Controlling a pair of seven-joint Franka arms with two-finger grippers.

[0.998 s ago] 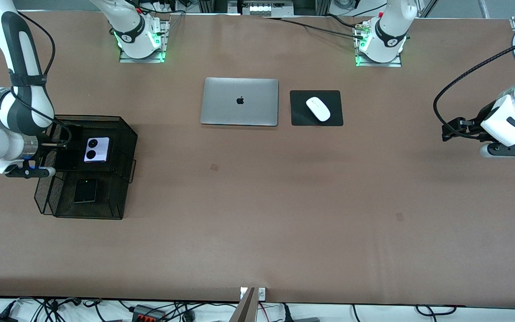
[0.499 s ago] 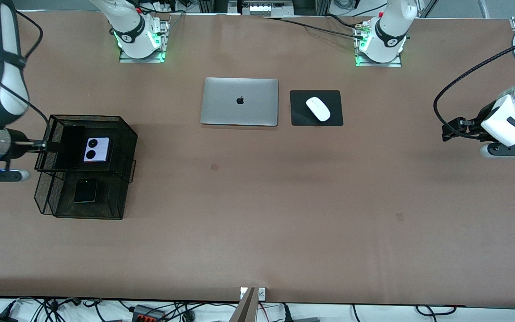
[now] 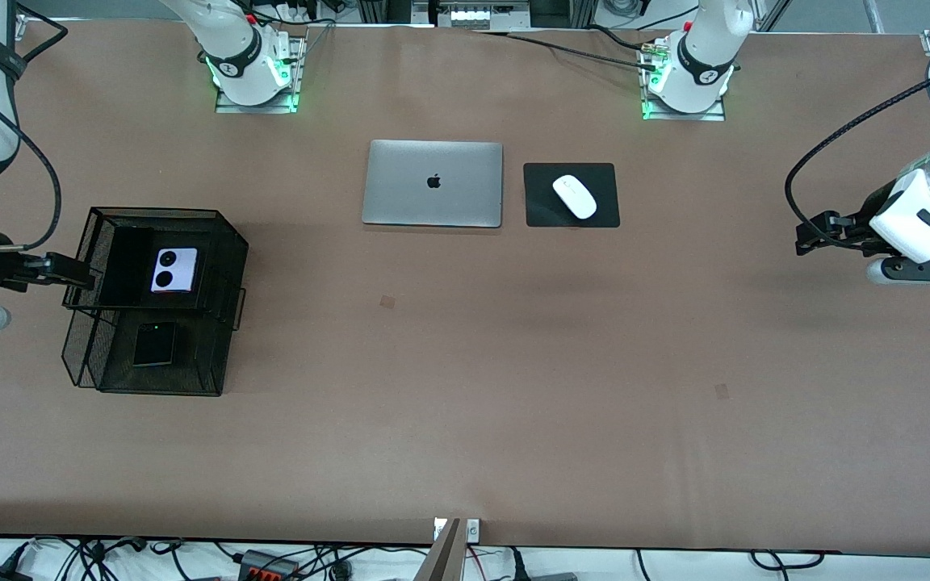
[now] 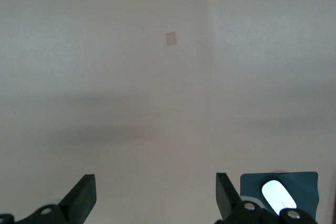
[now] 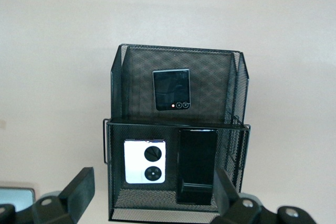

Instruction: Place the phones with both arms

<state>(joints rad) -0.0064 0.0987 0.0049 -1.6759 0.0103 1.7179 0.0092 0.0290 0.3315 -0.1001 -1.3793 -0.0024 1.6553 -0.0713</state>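
High front overview, right wrist over mesh rack [image 5: 178,129], perhaps close

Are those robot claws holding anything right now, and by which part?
Nothing is held. The right gripper is open beside the mesh rack where three phones lie; the left gripper waits open over bare table.

Only legible mark: dark Apple logo centred on the closed silver laptop lid [image 3: 433,183], well apart from both grippers, roughly midway between them; no readable text, numbers or labels on anything else in any view.
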